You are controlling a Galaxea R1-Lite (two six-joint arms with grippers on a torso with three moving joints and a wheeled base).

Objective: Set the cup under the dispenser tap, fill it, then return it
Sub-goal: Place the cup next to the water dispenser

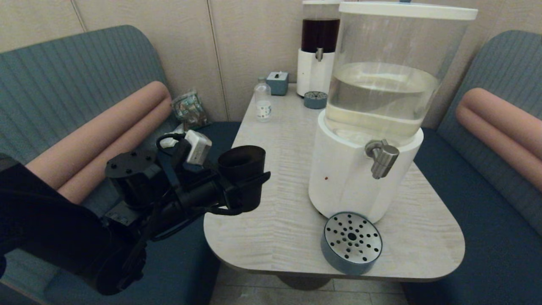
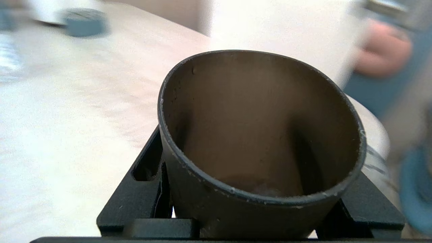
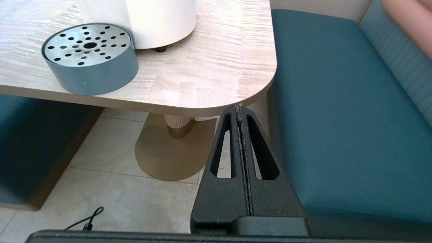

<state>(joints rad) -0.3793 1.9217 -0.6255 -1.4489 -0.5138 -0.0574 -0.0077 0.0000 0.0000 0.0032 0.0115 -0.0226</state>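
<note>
My left gripper (image 1: 249, 186) is shut on the cup (image 1: 242, 168), a dark smoky-brown tumbler held upright in the air at the table's left edge. Seen from the left wrist, the cup (image 2: 260, 135) fills the view between the black fingers (image 2: 141, 189) and holds no liquid. The dispenser tap (image 1: 382, 157), a short brushed-steel spout, juts from the white base of the big clear-tank dispenser (image 1: 381, 93), well to the right of the cup. Beneath the tap sits a round perforated drip tray (image 1: 351, 241). My right gripper (image 3: 239, 109) is shut and empty, parked below the table's near right corner.
A small clear bottle (image 1: 263, 101), a blue tissue box (image 1: 277, 81), a second drip tray (image 1: 315, 100) and a dark-liquid dispenser (image 1: 318, 46) stand at the back of the table (image 1: 275, 169). Teal benches flank it on both sides.
</note>
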